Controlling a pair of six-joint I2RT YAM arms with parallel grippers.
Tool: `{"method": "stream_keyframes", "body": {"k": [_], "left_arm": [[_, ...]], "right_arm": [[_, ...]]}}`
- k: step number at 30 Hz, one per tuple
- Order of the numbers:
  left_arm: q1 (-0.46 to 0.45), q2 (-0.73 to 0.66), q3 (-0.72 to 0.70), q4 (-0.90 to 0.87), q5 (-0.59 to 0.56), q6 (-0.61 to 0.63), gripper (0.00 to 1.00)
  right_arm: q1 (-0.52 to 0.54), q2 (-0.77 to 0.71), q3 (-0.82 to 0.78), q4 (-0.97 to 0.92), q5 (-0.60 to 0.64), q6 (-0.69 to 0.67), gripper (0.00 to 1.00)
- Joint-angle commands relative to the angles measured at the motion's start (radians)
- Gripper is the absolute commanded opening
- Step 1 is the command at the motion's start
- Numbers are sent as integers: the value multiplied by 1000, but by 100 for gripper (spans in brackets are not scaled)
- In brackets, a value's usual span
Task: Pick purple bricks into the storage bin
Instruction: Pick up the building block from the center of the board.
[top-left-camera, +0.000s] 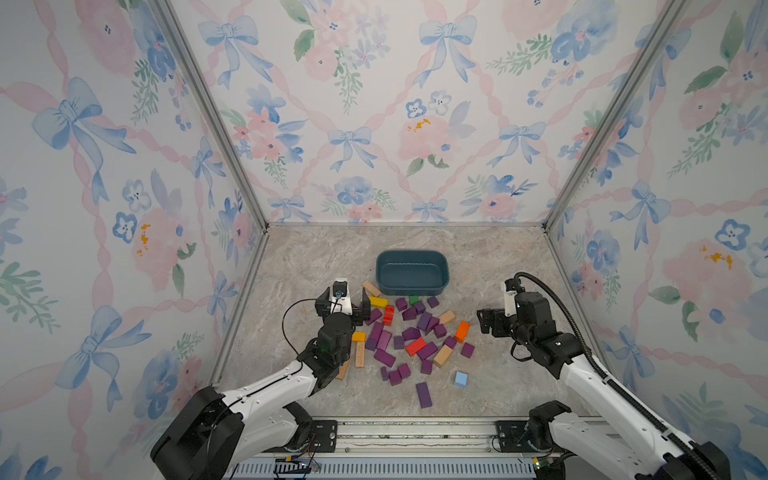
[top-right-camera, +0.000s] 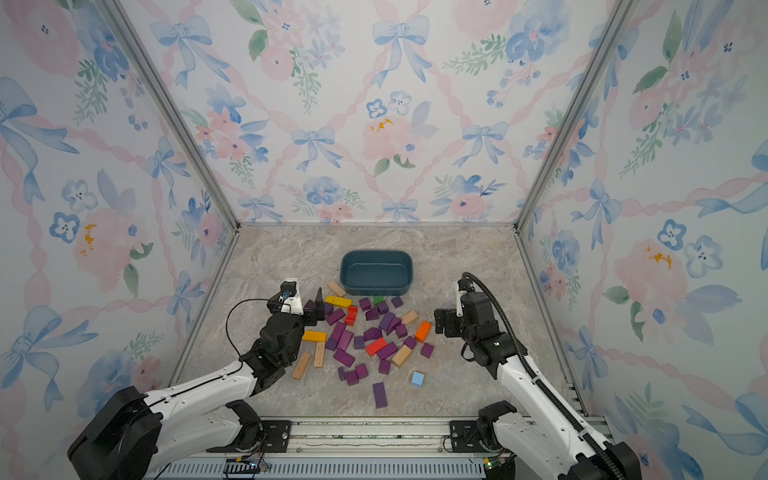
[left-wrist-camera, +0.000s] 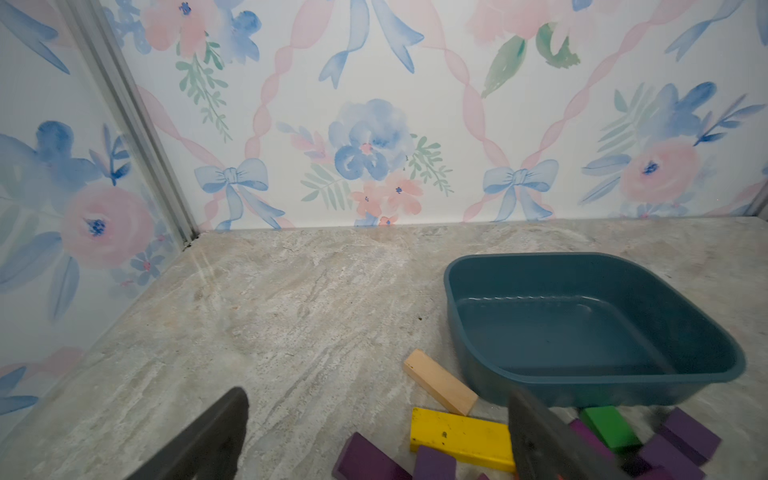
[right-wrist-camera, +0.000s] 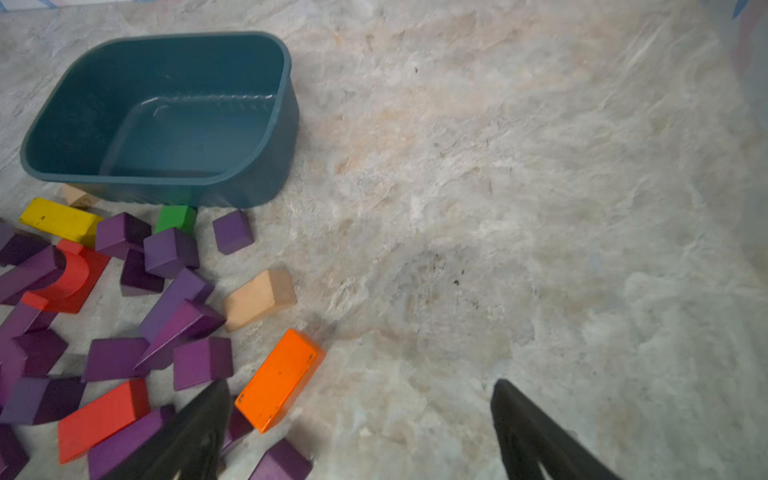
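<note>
Flowery bow wallpaper (top-left-camera: 374, 124) all round, marbled grey-beige stone-look surface (top-left-camera: 316, 266) underneath. The purple bricks (top-left-camera: 424, 321) are all out on it in a loose heap btw the two arms, just on the near side of the storage bin (top-left-camera: 412, 252), which looks empty afaict. So imo this is the very start: first pick, nothing grasped yet.

Left gripper (top-left-camera: 344, 306) hangs over the heap's left edge by the yellow bar (top-left-camera: 378, 301), jaws spread wide, nothing in them. Right gripper (right-wrist-camera: 360, 386) same deal, wide apart and empty, just off the heap's right edge beside the orange block (right-wrist-camera: 280, 380).

Next move prob calls for dropping onto a purple one w/ free sides, since many lie touching red blocks (top-left-camera: 416, 345) or tan blocks (top-left-camera: 443, 356).

Bricks are matte painted wood: cubes, bars, a wedge. Flat faces, should pinch fine. Bin's smooth teal plastic, rounded corners, low walls.
</note>
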Motion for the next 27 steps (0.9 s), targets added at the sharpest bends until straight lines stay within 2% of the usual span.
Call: {"method": "stream_keyframes", "body": {"k": [1, 6, 14, 17, 23, 27], "left_arm": [[-33, -13, -25, -70, 50, -69, 98], [-88, 39, -40, -67, 108, -30, 97], [-100, 77, -40, -45, 186, -41, 98], [-109, 61, -48, -36, 208, -40, 98], [-125, 10, -75, -24, 167, -40, 98], [-130, -28, -98, -15, 136, -40, 98]], "right_arm": [[42, -19, -1, -114, -49, 53, 94], [137, -50, -38, -162, -4, 130, 91], [301, -24, -67, -193, 105, 322, 88], [320, 13, -63, -196, 113, 379, 82], [320, 68, -78, -131, 72, 512, 69], [321, 109, -79, -78, 34, 536, 68]]}}
